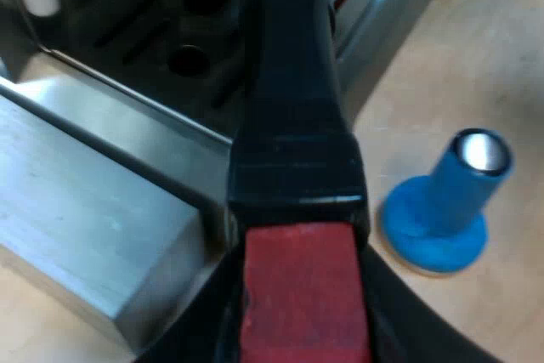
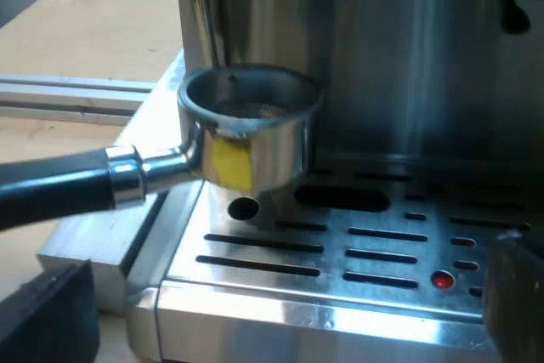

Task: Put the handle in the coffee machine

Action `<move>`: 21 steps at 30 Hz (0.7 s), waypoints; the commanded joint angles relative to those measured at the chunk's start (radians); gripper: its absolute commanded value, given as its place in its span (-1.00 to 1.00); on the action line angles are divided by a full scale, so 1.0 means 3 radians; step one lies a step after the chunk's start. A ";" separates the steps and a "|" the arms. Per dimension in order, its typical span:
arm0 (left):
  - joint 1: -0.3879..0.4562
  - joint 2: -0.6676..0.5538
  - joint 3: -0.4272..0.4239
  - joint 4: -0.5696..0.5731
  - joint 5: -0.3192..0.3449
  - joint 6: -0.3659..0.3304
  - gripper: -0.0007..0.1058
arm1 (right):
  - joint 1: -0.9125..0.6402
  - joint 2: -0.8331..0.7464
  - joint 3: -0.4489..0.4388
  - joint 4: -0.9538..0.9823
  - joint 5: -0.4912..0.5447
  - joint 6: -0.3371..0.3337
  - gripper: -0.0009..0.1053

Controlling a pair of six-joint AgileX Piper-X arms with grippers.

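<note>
The metal holder (image 2: 248, 138) hangs over the espresso machine's (image 2: 408, 65) slotted drip tray (image 2: 357, 252), its basket upright and close to the steel front. Its dark handle (image 1: 293, 116) runs back from the machine to the red end (image 1: 302, 295). My left gripper (image 1: 302, 333) is shut on the handle at that red end, with a dark finger (image 1: 200, 329) on each side. My right gripper (image 2: 280, 303) stands open before the tray's front edge, with nothing between its fingers (image 2: 47, 316).
A blue tamper (image 1: 446, 206) stands on the wooden table close beside the handle. A steel block (image 1: 76, 235) lies by the machine's base. A steam wand (image 2: 200, 14) hangs near the basket.
</note>
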 commanded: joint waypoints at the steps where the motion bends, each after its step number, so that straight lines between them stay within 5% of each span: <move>1: -0.0001 0.0030 -0.0036 -0.0135 0.0309 0.0040 -0.98 | -0.0005 0.0032 -0.0006 -0.0053 0.0053 -0.0026 0.77; 11: -0.0329 0.0067 -0.0046 -0.0274 0.0448 0.0002 -0.98 | -0.0004 0.0082 0.0007 -0.0104 0.0045 -0.0026 0.77; 18: -0.0408 0.0067 -0.0045 -0.0901 0.0422 -0.0679 -0.98 | -0.0019 0.0082 0.0007 -0.0104 0.0045 -0.0026 0.77; 21: -0.0408 0.0067 -0.0045 -0.0970 0.0422 -0.0739 -0.98 | -0.0019 0.0082 0.0007 -0.0104 0.0045 -0.0026 0.77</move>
